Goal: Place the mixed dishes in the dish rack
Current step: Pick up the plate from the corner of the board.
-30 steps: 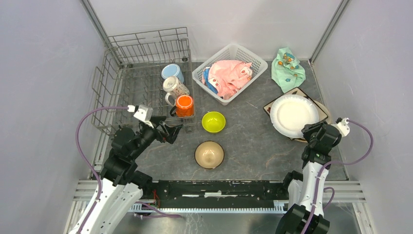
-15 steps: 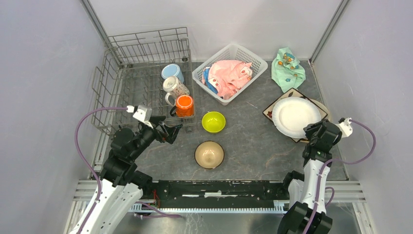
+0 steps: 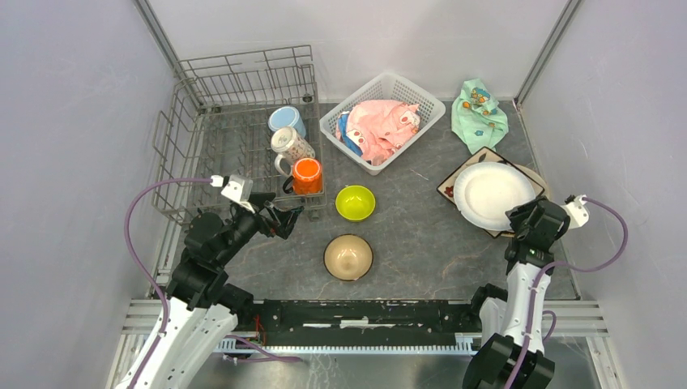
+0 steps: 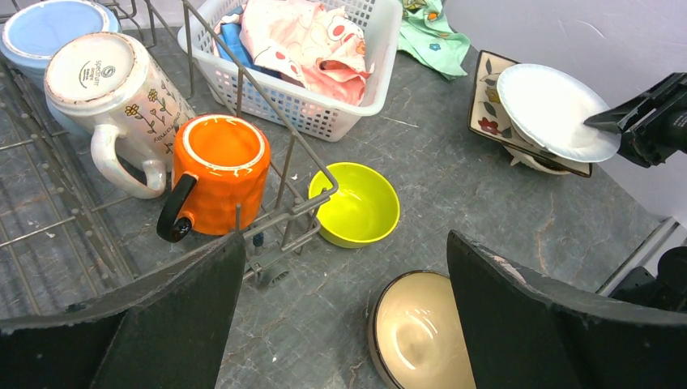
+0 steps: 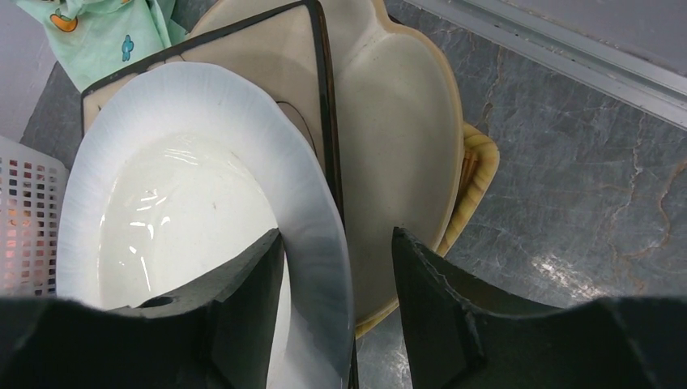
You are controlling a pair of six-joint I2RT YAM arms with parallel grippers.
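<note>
Astride white plate (image 5: pixel 162 203) rim, right end effector (image 5: pixel 336 243) spread wider, left end effector (image 4: pixel 344 243) still spread.

The only writing I can make out is on the white patterned mug (image 4: pixel 113 97). It is a small dark maker's stamp printed on the round base, which is turned toward the left wrist camera. The largest word looks like "spectrum", and the finer lines beside it are too small to read. From the top camera the stamp is too small to read.
</note>
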